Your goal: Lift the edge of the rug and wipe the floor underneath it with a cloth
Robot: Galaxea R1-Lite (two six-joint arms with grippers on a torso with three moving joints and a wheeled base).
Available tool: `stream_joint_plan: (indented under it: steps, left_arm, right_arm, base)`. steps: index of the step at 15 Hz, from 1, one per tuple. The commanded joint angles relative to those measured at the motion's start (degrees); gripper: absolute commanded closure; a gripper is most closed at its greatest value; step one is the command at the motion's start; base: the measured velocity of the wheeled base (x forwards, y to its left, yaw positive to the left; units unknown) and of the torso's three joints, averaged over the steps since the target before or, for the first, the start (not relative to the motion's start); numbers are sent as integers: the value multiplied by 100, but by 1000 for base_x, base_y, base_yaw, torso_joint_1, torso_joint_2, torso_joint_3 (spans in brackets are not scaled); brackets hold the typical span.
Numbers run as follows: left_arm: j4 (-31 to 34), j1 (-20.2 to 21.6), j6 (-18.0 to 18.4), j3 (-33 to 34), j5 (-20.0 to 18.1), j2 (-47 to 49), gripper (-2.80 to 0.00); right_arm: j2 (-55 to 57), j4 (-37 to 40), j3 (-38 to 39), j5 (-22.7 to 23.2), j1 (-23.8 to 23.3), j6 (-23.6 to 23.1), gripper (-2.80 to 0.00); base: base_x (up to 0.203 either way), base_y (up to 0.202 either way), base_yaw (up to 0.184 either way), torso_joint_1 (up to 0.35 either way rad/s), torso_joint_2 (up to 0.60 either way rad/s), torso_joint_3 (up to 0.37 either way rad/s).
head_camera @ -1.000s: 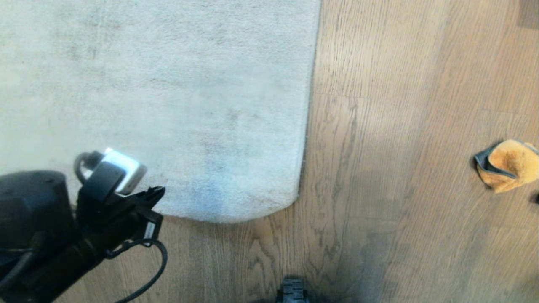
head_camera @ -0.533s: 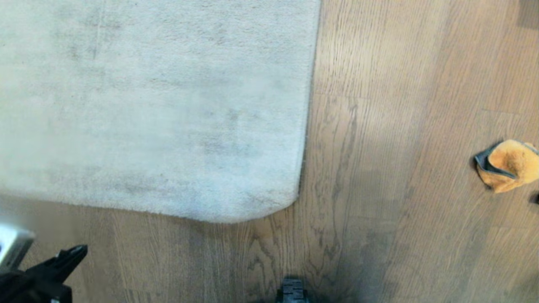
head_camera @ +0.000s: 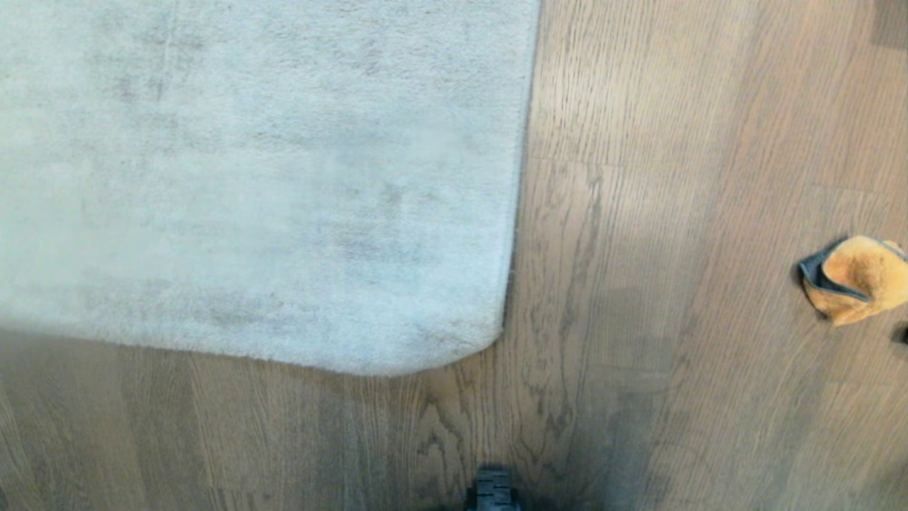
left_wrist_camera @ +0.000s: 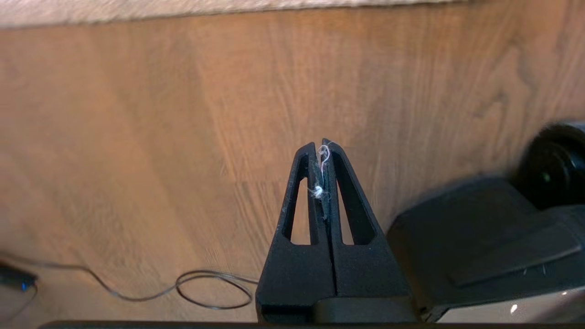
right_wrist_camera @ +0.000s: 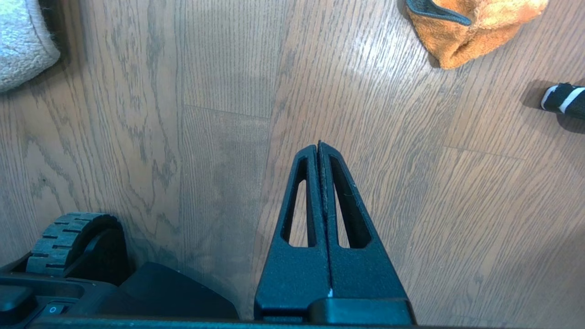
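Beyond right claw (right_wrist_camera: 319, 145), cloth (right_wrist_camera: 475, 27) (untouched)

Support surface: the floor (head_camera: 638, 213), grey-brown wooden planks with dark wavy grain, boards running near-to-far in the head view.

Lying on it:
- The rug (head_camera: 248, 177), pale grey-beige, short pile, flat, filling the far-left part of the head view. The rug edge (head_camera: 512, 234) runs near-to-far along its right side and ends in a rounded corner at the near right.
- The cloth (head_camera: 855, 277), fluffy orange-yellow with dark grey trim, bunched up, at the far right, well apart from the rug.
- A small dark item with white stripes (right_wrist_camera: 563, 98) near the cloth.
- A thin looped cable (left_wrist_camera: 201, 290), seen in the left wrist view.
- A ridged base wheel (right_wrist_camera: 68, 242) at the near edge.
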Motion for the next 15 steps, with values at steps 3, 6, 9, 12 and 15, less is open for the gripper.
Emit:
stream_joint_plan:
  steps: [3, 6, 9, 12, 15]
  left_arm:
    - [282, 52, -218, 21, 114, -662, 0]
    - [346, -543, -497, 24, 160, -962, 0]
    - [362, -338, -858, 22, 256, -1661, 0]
    - [368, -320, -1002, 21, 292, -2219, 0]
    - [376, -328, -994, 21, 292, -2219, 0]
  right_arm:
    - [9, -3, 0, 2, 6, -6, 0]
    - [7, -5, 0, 2, 1, -6, 0]
    - [9, -5, 0, 2, 7, -6, 0]
    - [9, -4, 0, 2, -1, -6, 0]
    - [0, -5, 0, 2, 7, -6, 0]
  base:
    - [0, 0, 0, 0, 0, 0]
    - [0, 0, 0, 0, 0, 0]
    - [0, 0, 0, 0, 0, 0]
    - [0, 0, 0, 0, 0, 0]
    - [0, 0, 0, 0, 0, 0]
